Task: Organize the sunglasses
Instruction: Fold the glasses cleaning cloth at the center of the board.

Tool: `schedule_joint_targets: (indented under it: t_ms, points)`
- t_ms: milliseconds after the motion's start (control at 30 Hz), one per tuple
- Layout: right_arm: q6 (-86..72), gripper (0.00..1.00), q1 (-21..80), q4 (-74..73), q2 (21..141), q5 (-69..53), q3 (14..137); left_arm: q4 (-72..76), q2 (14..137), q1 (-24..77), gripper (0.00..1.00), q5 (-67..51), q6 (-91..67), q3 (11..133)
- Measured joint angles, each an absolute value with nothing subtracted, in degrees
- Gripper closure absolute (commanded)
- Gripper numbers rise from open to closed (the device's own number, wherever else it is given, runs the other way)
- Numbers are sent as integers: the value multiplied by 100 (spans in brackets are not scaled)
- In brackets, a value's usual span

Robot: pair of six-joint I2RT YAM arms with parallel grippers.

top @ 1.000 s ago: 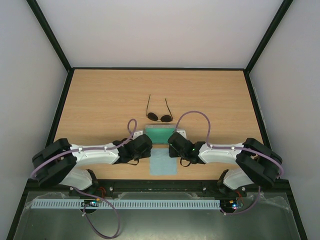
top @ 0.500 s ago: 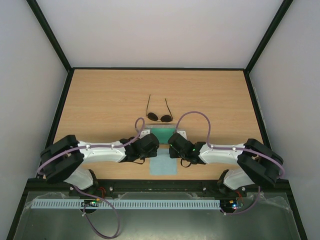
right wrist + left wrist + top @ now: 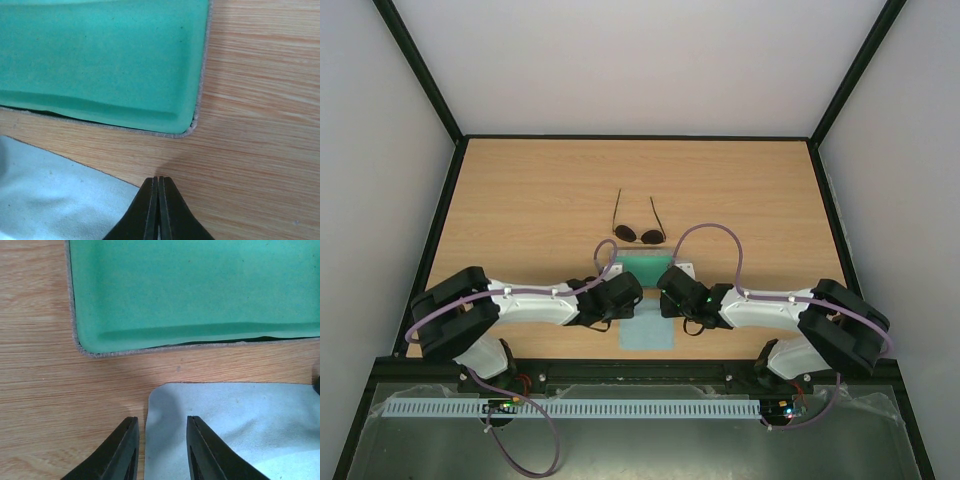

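The sunglasses (image 3: 638, 235), round dark lenses with thin black arms, lie on the table just beyond the open grey case with its teal inside (image 3: 642, 266). They are out of both wrist views. My left gripper (image 3: 626, 298) is open and low over the far left corner of the light blue cloth (image 3: 648, 332). In the left wrist view its fingers (image 3: 161, 426) straddle the left edge of the cloth (image 3: 235, 425). My right gripper (image 3: 669, 293) is shut, its tip (image 3: 158, 181) at the far right corner of the cloth (image 3: 55, 195). Nothing shows between its fingers.
The case (image 3: 200, 290) (image 3: 100, 60) lies just beyond both grippers, a strip of bare wood between it and the cloth. Black frame rails edge the table (image 3: 520, 190) on the left, right and far sides.
My left arm has reached rightward, bringing its gripper from beside the case's left end to the cloth's far left corner. The right gripper has barely moved.
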State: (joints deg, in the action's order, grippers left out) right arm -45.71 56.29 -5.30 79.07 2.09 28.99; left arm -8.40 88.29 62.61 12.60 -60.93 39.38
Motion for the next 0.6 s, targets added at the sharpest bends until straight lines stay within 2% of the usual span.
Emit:
schedule_joint_targets:
  t_ms: [67, 233, 300, 600]
  points:
    - [-4587, 84, 5629, -528, 7907, 202, 2899, -858, 8829, 6283, 63, 1302, -6097, 3940]
    - [-4589, 79, 5636, -530, 7870, 169, 2895, -945, 8825, 6311, 57, 1420, -6082, 3970]
    - [-4591, 76, 5636, -530, 7870, 167, 2895, -998, 8827, 6311, 58, 1479, -6086, 3979]
    - [-4591, 76, 5669, -543, 7859, 189, 2895, -1096, 9004, 6311, 70, 1706, -6038, 4112]
